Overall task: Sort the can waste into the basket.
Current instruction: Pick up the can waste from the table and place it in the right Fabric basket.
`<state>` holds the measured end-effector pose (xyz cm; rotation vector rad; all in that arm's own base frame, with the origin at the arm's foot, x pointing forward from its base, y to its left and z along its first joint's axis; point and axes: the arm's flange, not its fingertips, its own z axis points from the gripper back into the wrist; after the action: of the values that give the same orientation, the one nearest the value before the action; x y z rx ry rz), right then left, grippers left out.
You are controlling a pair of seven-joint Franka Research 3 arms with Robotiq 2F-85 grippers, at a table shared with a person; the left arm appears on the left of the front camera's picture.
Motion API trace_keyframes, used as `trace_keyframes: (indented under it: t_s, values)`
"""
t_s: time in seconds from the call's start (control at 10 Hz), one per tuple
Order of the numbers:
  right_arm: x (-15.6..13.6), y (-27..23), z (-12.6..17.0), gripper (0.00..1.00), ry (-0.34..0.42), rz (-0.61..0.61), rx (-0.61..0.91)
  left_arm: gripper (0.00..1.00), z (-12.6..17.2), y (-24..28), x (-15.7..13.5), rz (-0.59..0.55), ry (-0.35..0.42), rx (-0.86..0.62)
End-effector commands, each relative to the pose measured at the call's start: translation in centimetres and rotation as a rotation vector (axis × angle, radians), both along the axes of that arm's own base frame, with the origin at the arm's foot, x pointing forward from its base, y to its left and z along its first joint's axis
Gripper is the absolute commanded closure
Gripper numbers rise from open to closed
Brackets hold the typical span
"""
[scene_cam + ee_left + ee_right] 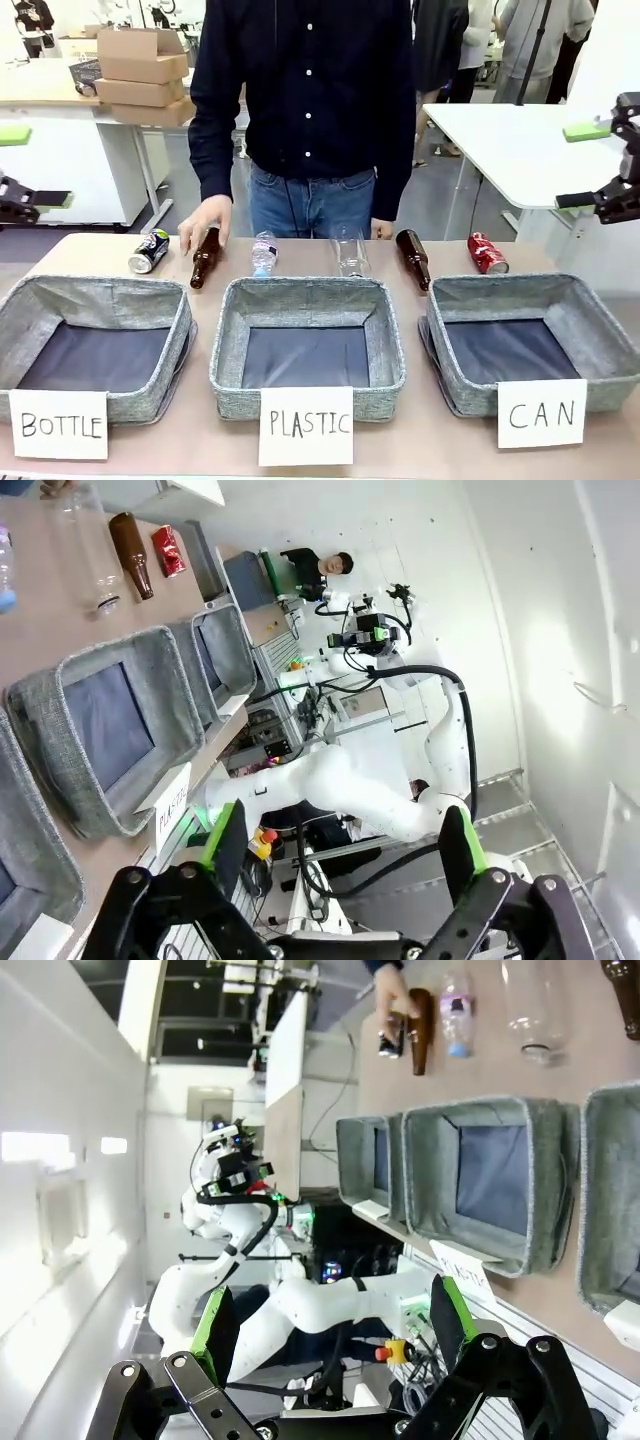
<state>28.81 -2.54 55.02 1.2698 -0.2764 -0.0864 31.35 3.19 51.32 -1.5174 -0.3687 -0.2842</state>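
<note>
The red can (487,253) lies on its side behind the CAN basket (500,286), which is at the table's right and has a white card (541,412). At the far left the black can (149,251) lies beside a person's hand (205,222). Both grippers hang open and hold nothing, off the table's sides: my left gripper (30,167) and my right gripper (580,165). The left wrist view shows its gripper (340,840), the red can (167,551) and the CAN basket (225,645). The right wrist view shows its gripper (333,1325), the black can (388,1045) and the CAN basket's wall (605,1210).
Baskets lettered BOTTLE (100,290) and PLASTIC (305,290) stand left and middle. Behind them lie two brown bottles (204,258) (412,258) and two clear plastic bottles (264,253) (350,250). A person stands at the far edge.
</note>
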Motion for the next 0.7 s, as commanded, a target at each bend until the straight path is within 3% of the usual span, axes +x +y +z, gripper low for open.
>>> trace_keyframes:
  t_s: [0.0, 0.3, 0.4, 0.5, 0.6]
  values:
    - [0.6, -0.1, 0.0, 0.0, -0.032, 0.007, 0.013, 0.0, -0.1, -0.2, 0.4, 0.002, -0.027, -0.019]
    - [0.0, -0.2, -0.2, 0.0, 0.002, 0.001, 0.003, 0.0, -0.1, -0.2, 0.4, 0.002, -0.027, -0.019]
    - [3.1, 1.1, -0.1, 0.0, 0.033, -0.085, -0.455, 0.0, -0.1, -0.2, 0.4, 0.002, -0.027, -0.019]
    - [5.7, 1.8, -0.4, 0.0, 0.065, -0.143, -0.74, 0.0, -0.1, -0.2, 0.4, 0.002, -0.027, -0.019]
    - [7.6, 2.0, -0.9, 0.0, 0.096, -0.124, -0.941, 0.0, -0.1, -0.2, 0.4, 0.002, -0.027, -0.019]
